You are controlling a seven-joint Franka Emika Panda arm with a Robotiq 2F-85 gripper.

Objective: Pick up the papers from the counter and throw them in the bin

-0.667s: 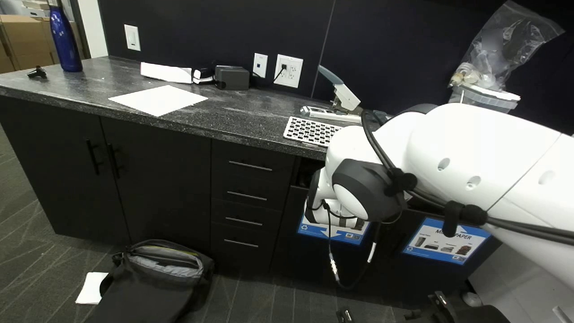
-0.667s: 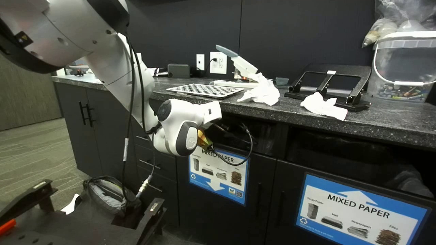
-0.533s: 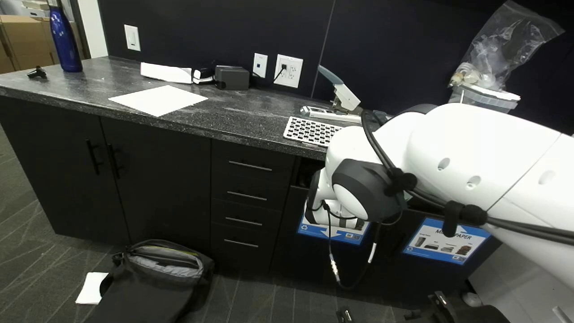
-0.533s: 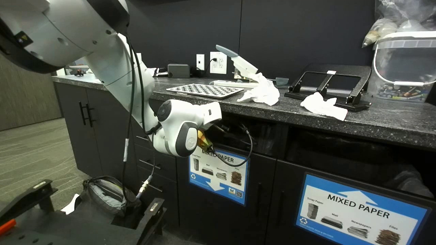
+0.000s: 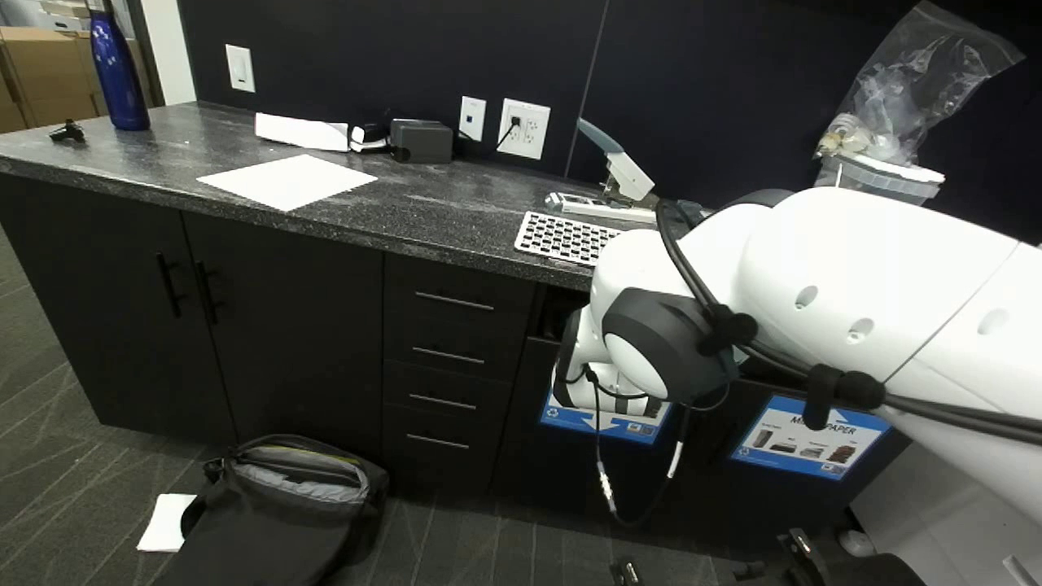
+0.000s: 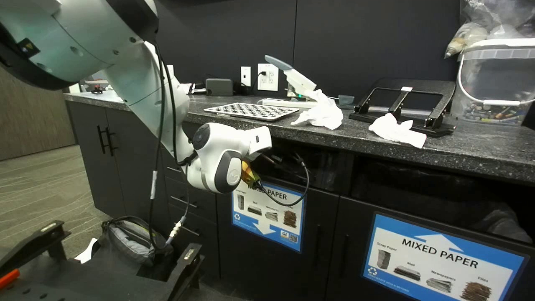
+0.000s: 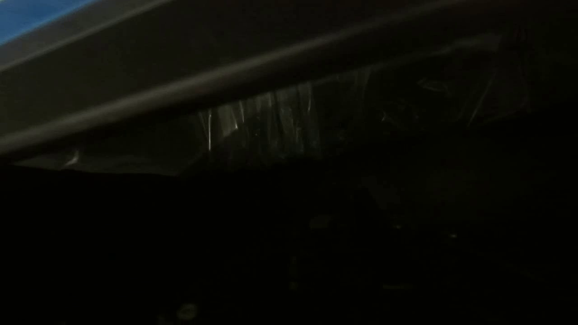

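Holds a white jointed arm [image 6: 138,88] bent low before a long dark grey speckled stone-look worktop [image 6: 480,144], with its rounded white-and-grey wrist [image 6: 223,144] just in front of a dark bin opening [image 6: 330,167] and over a blue-and-white MIXED PAPER sign [image 6: 267,217]. Points a black pincer [image 6: 279,160], barely visible in the shade, toward that opening with jaws drawn together. Cannot tell whether gripping anything: too dark there. In the wrist view, looks past a slanting dark grey rim [image 7: 203,76] at wrinkled clear plastic film [image 7: 266,126] just below it, with a blue patch [image 7: 31,16] in the upper corner and near-blackness underneath.

On the worktop, in an exterior view, shows a tall crumpled white paper wad [image 6: 322,113] just in front of a white-and-grey heavy-duty stapler [image 6: 301,81] and near a flat black-and-white checkered mat [image 6: 250,110]. Farther right, shows a lower crumpled white paper scrap [image 6: 397,130] before a black metal hole punch [image 6: 400,102], close to the front edge. Just beside the punch, shows a clear plastic bucket [image 6: 493,79] with a white handle.

In an exterior view, shows a flat white sheet [image 5: 286,182] well apart from the mat, a small dark grey box [image 5: 421,142] behind and to the right, and a shiny blue bottle [image 5: 118,69] upright toward the far end.
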